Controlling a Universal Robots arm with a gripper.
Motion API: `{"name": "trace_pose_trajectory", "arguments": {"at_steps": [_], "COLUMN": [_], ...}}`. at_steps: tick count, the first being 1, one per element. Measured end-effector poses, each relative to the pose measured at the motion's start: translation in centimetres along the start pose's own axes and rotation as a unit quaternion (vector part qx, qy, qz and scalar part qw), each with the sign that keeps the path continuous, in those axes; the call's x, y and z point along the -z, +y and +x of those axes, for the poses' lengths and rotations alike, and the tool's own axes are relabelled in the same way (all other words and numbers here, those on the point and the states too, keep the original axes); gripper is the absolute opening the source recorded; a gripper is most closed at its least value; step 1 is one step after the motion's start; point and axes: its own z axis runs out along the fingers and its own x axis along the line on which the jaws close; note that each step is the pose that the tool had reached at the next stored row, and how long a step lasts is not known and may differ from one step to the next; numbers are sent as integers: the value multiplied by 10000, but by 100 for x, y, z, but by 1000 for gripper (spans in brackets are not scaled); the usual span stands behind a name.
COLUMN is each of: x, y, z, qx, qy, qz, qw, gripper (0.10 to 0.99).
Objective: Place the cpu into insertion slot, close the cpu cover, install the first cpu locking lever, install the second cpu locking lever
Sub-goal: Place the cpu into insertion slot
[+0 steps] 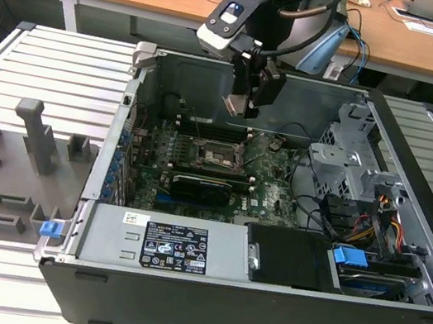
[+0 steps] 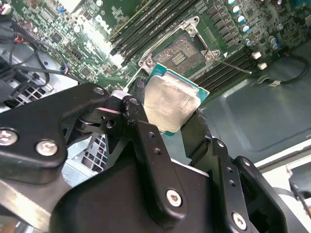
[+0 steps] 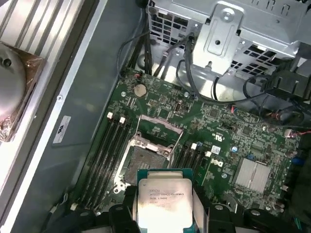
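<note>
My gripper (image 1: 241, 106) hangs above the open computer case, shut on the cpu (image 1: 235, 103), a small flat square chip. In both wrist views the cpu (image 2: 170, 103) (image 3: 163, 198) sits edge-wise between the two black fingers (image 2: 140, 116), its silvery top showing. The insertion slot (image 1: 217, 155) (image 2: 182, 52) (image 3: 146, 162) lies below on the green motherboard, dark and uncovered. The cpu is apart from it, held well above. The cpu cover (image 3: 160, 128) stands flipped open at the slot's side toward the drive cage. A thin wire locking lever (image 2: 235, 65) sticks out beside the slot.
A black graphics card (image 1: 204, 185) lies just in front of the slot, memory slots (image 3: 109, 145) flank it. The power supply (image 1: 160, 244) fills the case front, a metal drive cage (image 1: 350, 165) with cables stands at the exterior view's right. A grey fixture plate (image 1: 6, 167) lies outside.
</note>
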Motion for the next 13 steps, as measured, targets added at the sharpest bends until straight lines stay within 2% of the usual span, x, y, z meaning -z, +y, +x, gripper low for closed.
{"name": "trace_pose_trajectory", "arguments": {"at_steps": [13], "x": [-57], "y": [-14], "z": [2], "qx": [-108], "qy": [-10], "qz": [-1], "qw": [9999], "gripper": [541]}}
